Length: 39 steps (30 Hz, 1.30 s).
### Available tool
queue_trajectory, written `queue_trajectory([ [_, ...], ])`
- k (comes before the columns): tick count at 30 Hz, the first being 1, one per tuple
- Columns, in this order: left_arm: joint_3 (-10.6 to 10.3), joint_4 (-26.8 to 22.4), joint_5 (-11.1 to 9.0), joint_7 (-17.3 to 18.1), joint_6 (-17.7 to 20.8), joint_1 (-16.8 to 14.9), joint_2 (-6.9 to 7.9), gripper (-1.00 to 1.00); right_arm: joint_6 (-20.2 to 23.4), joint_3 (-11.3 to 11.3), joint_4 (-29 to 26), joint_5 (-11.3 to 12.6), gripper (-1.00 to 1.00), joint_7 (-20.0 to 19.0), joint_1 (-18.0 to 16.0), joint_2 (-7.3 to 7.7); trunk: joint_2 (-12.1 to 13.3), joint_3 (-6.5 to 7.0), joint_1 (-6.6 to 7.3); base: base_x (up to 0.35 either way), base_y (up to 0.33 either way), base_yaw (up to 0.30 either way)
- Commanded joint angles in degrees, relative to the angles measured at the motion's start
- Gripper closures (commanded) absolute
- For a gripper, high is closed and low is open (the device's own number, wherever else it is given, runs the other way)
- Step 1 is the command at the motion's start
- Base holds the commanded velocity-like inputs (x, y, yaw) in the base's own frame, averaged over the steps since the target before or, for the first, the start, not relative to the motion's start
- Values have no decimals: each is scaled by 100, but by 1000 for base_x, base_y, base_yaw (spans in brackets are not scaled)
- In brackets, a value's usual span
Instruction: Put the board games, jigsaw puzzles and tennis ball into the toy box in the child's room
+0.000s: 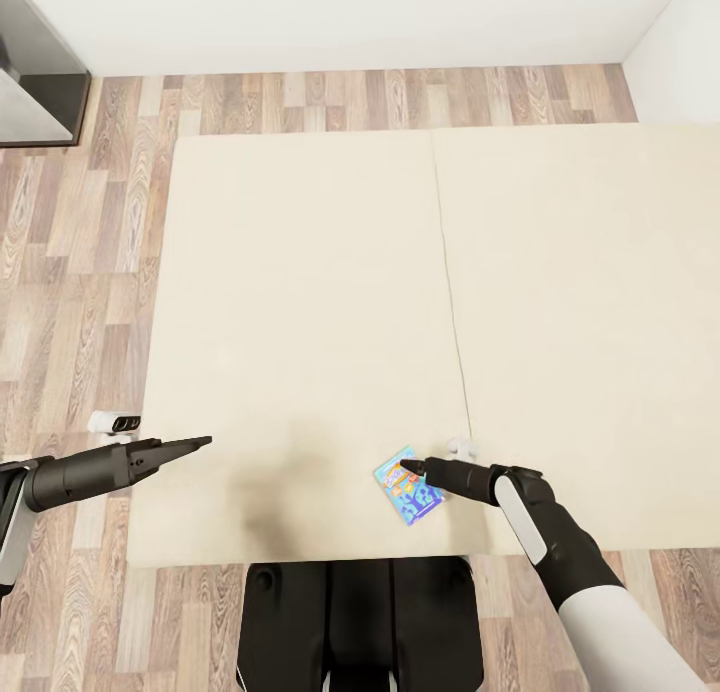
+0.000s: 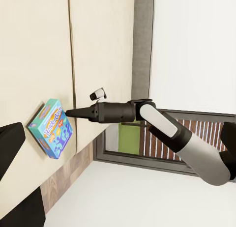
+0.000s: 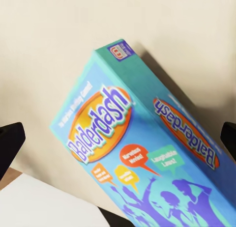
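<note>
Nearest the bed's near edge, the board game lay slantwise just ahead of the right gripper, jaws spread wide, nothing held.

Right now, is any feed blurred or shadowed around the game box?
Head view: sharp; a soft dark shadow on the bed left of the board game. Right wrist view: close up, the box lettering is slightly soft yet readable. Left wrist view: clear, the right end effector at the box.
</note>
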<state>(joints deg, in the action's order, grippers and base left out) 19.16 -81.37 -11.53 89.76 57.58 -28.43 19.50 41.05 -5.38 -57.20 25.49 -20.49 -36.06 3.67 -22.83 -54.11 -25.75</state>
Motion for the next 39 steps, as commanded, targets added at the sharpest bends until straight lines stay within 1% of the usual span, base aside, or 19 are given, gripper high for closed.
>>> queue_trajectory([
  [1,0,-1,6,24,61,0,1,-100,25,-7,11,3,-100,-8,-4,4,-9,-6,-3,0,0,0],
  [10,0,-1,5,24,61,1,1,-100,102,-7,266,0,-100,-8,-111,-8,-9,-6,-3,0,0,0],
  [22,0,-1,10,24,61,1,1,-100,152,-10,353,6,-100,-8,-168,-33,-9,-6,-3,0,0,0],
  [28,0,-1,7,24,61,0,1,-100,330,-8,425,-2,-100,0,-221,-65,-9,-6,-3,0,0,0],
  [39,0,-1,9,24,61,0,1,-100,647,-9,585,-8,-100,25,-343,-60,-9,-6,-3,0,0,0],
])
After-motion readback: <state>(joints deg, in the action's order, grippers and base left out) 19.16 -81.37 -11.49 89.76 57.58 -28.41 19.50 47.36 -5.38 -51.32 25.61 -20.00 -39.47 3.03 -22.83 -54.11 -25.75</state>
